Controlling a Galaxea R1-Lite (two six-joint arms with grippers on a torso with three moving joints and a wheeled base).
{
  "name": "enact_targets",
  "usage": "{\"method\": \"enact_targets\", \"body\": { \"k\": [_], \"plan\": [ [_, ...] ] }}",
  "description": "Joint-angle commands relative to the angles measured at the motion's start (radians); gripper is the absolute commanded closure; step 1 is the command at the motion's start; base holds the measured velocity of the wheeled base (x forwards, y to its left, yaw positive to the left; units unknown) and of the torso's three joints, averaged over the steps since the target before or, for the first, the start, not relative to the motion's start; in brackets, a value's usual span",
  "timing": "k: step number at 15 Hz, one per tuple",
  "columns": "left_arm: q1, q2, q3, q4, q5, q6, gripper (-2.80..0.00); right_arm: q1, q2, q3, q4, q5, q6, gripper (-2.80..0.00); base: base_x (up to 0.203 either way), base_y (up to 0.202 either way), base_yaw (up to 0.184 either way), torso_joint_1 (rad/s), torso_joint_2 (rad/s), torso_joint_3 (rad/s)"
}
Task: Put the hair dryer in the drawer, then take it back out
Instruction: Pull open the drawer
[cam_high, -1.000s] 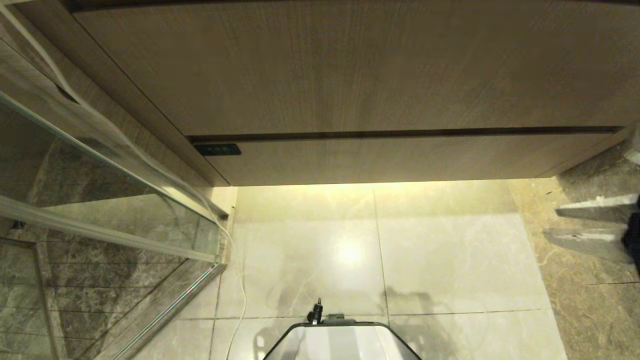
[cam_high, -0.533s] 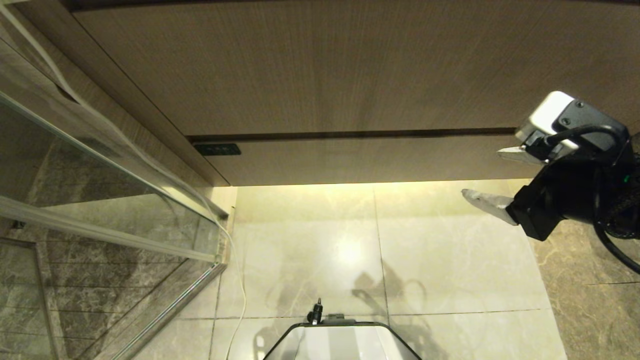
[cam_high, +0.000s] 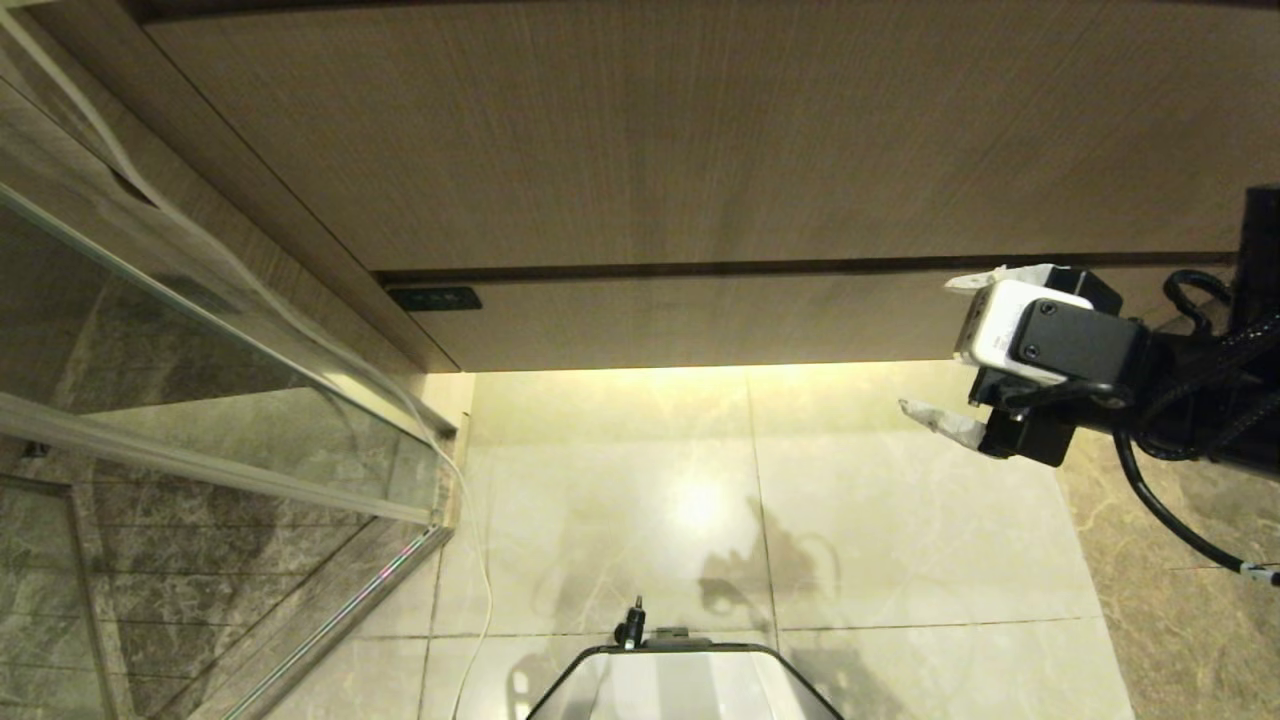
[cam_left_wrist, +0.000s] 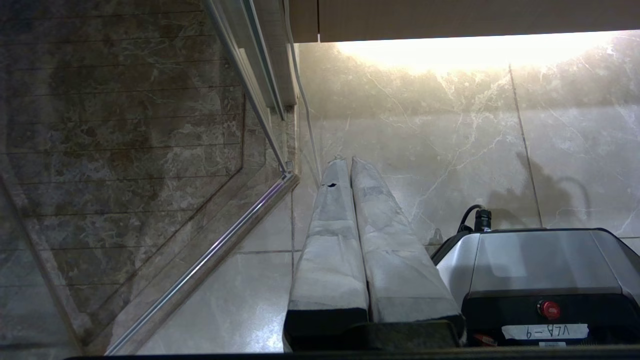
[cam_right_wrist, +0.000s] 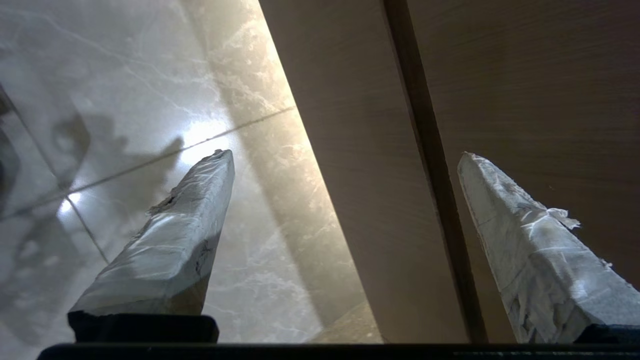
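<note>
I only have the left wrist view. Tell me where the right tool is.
Observer: The right tool is in front of the right end of the drawer, fingers spread wide with nothing between them.
Operator: Report the drawer's state.
Observer: Closed. Only a thin dark gap separates it from the taller panel above.
Operator: Locate the hair dryer.
Observer: No view shows it.
</note>
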Motion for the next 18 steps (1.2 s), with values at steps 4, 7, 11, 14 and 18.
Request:
{"method": "enact_targets", "body": {
  "k": [4,7,11,14,18],
  "plan": [
    [0.000,0.000,0.001,0.000,0.000,0.000,0.00,-0.027,0.121,0.074,-0.250,0.003,-0.045,-2.80,0.000,0.000,0.000,0.000,0.00,0.000],
    [0.000,0.000,0.000,0.000,0.000,0.000,0.00,-0.031,0.222,0.089,-0.419,0.015,-0.115,-2.80,0.000,0.000,0.000,0.000,0.00,0.000],
    [0.000,-0.001,0.000,0.000,0.000,0.000,0.00,-0.074,0.278,0.091,-0.476,0.106,-0.152,-2.80,0.000,0.000,0.000,0.000,0.00,0.000],
    [0.000,-0.002,0.000,-0.001,-0.001,0.000,0.00,-0.133,0.294,0.088,-0.503,0.184,-0.243,-2.80,0.000,0.000,0.000,0.000,0.00,0.000],
    [0.000,-0.001,0.000,0.000,0.000,0.000,0.00,-0.191,0.317,0.081,-0.501,0.229,-0.291,-2.80,0.000,0.000,0.000,0.000,0.00,0.000]
  ]
}}
